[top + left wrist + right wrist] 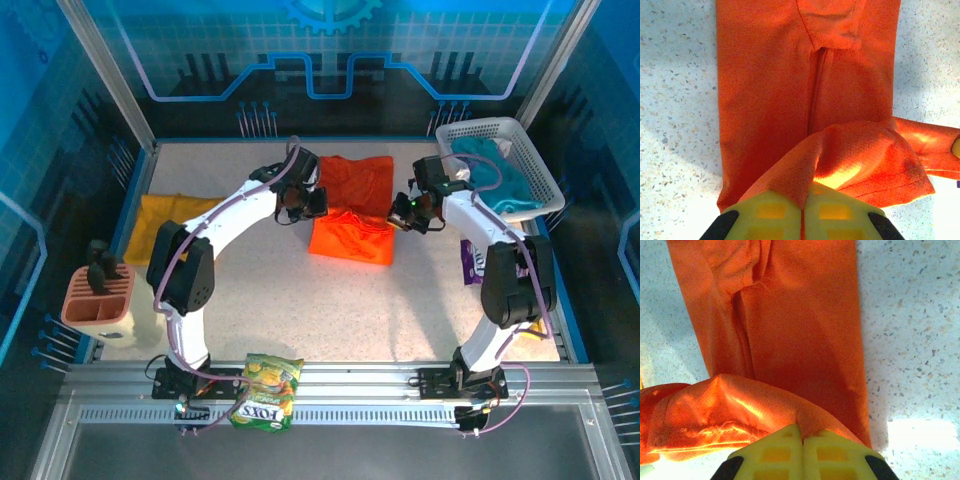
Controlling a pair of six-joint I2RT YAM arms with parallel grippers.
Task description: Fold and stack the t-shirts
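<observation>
**Orange t-shirt (pixel 352 205), pinched at both side edges**

Item lay mid-bench (pixel 330 310). The left pincer (pixel 803 210) was clamped shut on the shirt's left edge and the right pincer (pixel 801 440) on its right edge, each raising a ridge of cloth. Bare speckled surface lay open nearer than the shirt. The overhead view showed the mustard-yellow t-shirt (pixel 165 225) flat, well left of the orange one, and a white basket (pixel 535 160) to its right. The wrist views showed seam and hems close up.

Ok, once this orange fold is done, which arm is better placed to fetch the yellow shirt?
Probably the left. The yellow shirt lies far left, beside the left arm, though the left gripper is shut on the orange shirt for now.
</observation>
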